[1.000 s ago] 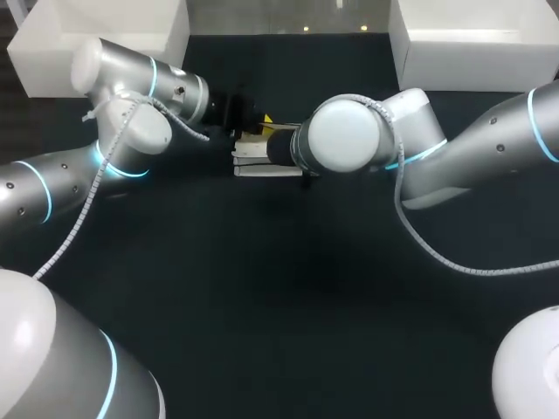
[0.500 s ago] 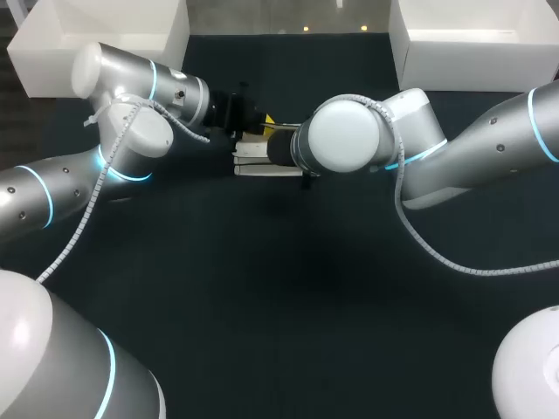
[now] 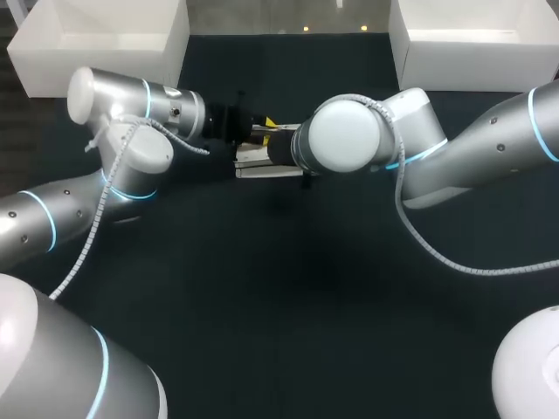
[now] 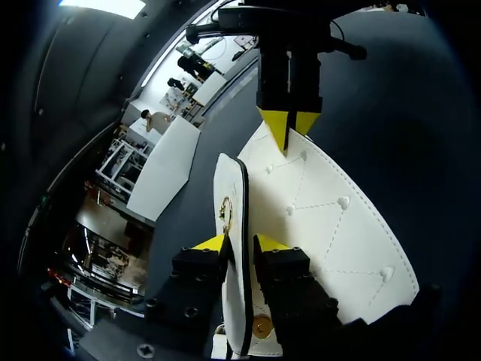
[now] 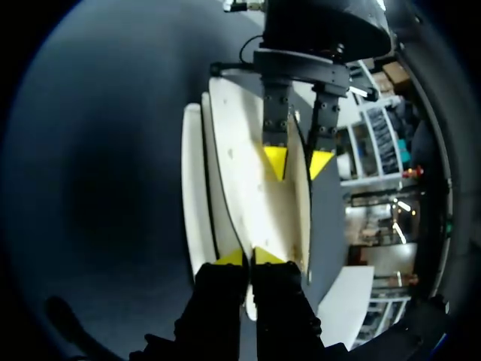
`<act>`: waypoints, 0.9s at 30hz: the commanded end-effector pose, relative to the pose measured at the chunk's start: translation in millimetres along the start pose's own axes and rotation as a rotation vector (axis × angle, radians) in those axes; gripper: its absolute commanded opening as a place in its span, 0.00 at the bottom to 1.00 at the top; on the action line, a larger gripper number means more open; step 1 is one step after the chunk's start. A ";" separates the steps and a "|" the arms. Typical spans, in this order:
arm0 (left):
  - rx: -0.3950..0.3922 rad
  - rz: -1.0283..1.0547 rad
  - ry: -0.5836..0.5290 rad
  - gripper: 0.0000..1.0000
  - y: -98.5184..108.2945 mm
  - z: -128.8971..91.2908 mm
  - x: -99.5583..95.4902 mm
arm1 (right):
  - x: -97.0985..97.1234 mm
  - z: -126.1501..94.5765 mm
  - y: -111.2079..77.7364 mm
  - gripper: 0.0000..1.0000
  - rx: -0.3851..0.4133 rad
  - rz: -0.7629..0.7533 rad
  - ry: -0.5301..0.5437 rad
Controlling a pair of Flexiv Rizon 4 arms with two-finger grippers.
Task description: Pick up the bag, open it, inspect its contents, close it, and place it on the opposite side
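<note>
A white quilted bag (image 3: 262, 166) hangs between my two grippers above the back middle of the dark table. In the left wrist view its flap (image 4: 229, 188), black-edged with a gold clasp (image 4: 224, 210), runs between the fingers of my left gripper (image 4: 240, 244). Those fingers stand a little apart around it. My right gripper (image 4: 289, 128) pinches the far edge of the quilted panel (image 4: 331, 218). The right wrist view shows my right gripper (image 5: 248, 258) shut on a bag panel (image 5: 248, 195). Opposite it, my left gripper (image 5: 297, 162) straddles the flap's edge. In the head view my right wrist (image 3: 345, 135) hides its gripper.
Two white bins stand at the table's back corners, one on the left (image 3: 105, 39) and one on the right (image 3: 472, 39). Dark table surface (image 3: 279, 288) stretches in front of the bag. Both forearms cross the table's sides.
My left gripper's fingers have spread apart on the flap, and the left wrist has shifted slightly. The right arm and the bag have kept their place.
</note>
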State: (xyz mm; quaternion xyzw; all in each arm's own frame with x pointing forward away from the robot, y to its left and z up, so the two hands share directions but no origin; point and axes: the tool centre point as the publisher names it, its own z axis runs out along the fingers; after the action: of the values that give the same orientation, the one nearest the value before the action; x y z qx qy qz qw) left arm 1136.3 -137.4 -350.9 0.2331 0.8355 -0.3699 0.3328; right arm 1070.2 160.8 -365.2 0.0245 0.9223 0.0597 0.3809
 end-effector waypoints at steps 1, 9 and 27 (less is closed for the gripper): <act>-0.007 0.004 -0.032 0.46 -5.5 -2.8 0.0 | -0.1 3.3 1.6 0.00 -0.003 0.001 -0.002; -0.008 0.012 -0.049 0.44 -6.6 -10.1 -12.7 | -0.1 3.3 1.6 0.00 -0.003 0.001 -0.002; -0.041 0.007 -0.028 0.15 -3.7 -14.8 -34.0 | -0.1 3.3 1.6 0.00 -0.003 0.001 -0.002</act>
State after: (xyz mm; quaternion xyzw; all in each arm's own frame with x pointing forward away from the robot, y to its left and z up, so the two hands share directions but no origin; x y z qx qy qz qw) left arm 1148.5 -132.1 -317.6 0.2240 0.8360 -0.3559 0.3526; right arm 1071.7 162.1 -365.4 0.0243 0.9223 0.0606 0.3809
